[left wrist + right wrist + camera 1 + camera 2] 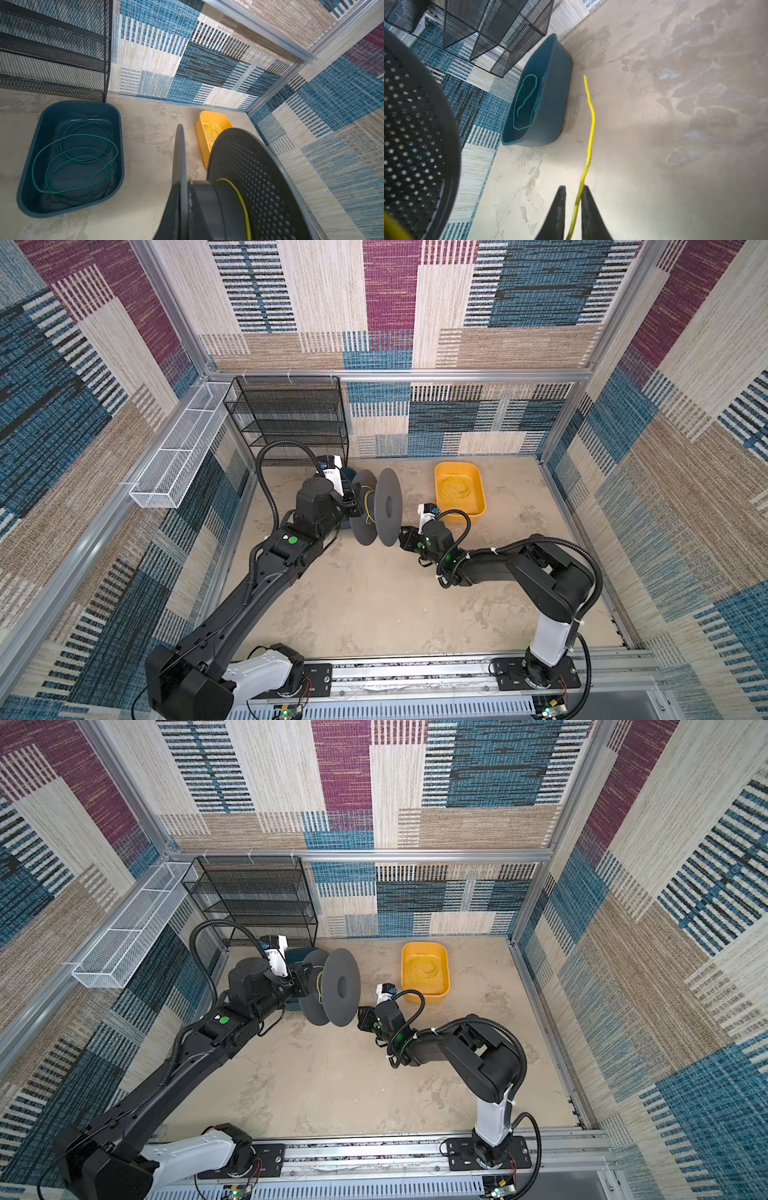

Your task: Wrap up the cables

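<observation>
left gripper (pixel 352 506) clenched on the spool (pixel 384 526) at its far flange, hub axis roughly 9–3 in a top view. yellow cable (pixel 242 199) has one turn on the hub. its tail (pixel 590 124) runs lengthwise between the right gripper (pixel 573 187) fingers, which are slightly parted and not pinching. hub sits at 10–11 o'clock from the right gripper, the nearer arm. likely next: re-pinch, sweep across that axis. spare cables (pixel 455 489) in yellow tub (pixel 483 491), 1 o'clock.
</observation>
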Robot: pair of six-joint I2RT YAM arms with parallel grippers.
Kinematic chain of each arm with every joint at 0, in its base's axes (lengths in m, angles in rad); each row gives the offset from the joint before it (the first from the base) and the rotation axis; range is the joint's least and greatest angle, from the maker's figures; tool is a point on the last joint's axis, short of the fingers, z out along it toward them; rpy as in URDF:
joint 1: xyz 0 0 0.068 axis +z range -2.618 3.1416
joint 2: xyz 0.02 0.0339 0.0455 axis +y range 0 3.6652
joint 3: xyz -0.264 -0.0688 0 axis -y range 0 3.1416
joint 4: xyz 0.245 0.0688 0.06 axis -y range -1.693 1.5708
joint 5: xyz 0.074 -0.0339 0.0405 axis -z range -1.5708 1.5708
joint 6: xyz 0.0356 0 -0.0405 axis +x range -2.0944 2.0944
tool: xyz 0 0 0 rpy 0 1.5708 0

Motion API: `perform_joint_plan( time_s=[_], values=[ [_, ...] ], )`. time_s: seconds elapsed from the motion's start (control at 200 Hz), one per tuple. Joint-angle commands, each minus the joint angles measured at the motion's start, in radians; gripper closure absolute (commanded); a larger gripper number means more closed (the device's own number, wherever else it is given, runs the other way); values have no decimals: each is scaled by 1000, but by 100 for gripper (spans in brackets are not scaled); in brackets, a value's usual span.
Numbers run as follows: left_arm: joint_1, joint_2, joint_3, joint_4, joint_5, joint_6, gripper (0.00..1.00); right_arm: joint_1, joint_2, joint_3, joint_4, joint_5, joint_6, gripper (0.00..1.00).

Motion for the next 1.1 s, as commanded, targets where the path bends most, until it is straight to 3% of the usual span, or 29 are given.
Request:
perform_joint_plan(
  time_s=[0.0, 0.105, 0.28, 0.591, 0.861, 0.982, 1.097],
  values=[
    [0, -54, -48, 171, 54, -1, 100, -47, -16, -12, -57, -37, 7, 85],
    [0, -141, -133, 119, 100, 40, 100, -109, -51, 30, -126, -54, -37, 68],
    [-2, -226, -178, -50, 174, 111, 100, -176, -87, 149, -265, -101, -134, 56],
    [-18, -168, -111, -297, 203, 220, 100, -247, -103, 320, -423, -179, -265, 42],
    [-66, 1, 121, -560, 149, 436, 100, -248, -94, 441, -586, -222, -406, 40],
    [-107, 46, 168, -627, 109, 557, 100, -248, -140, 409, -611, -188, -444, 42],
    [-122, 92, 171, -663, 59, 595, 100, -247, -227, 339, -607, -153, -459, 43]
  ],
)
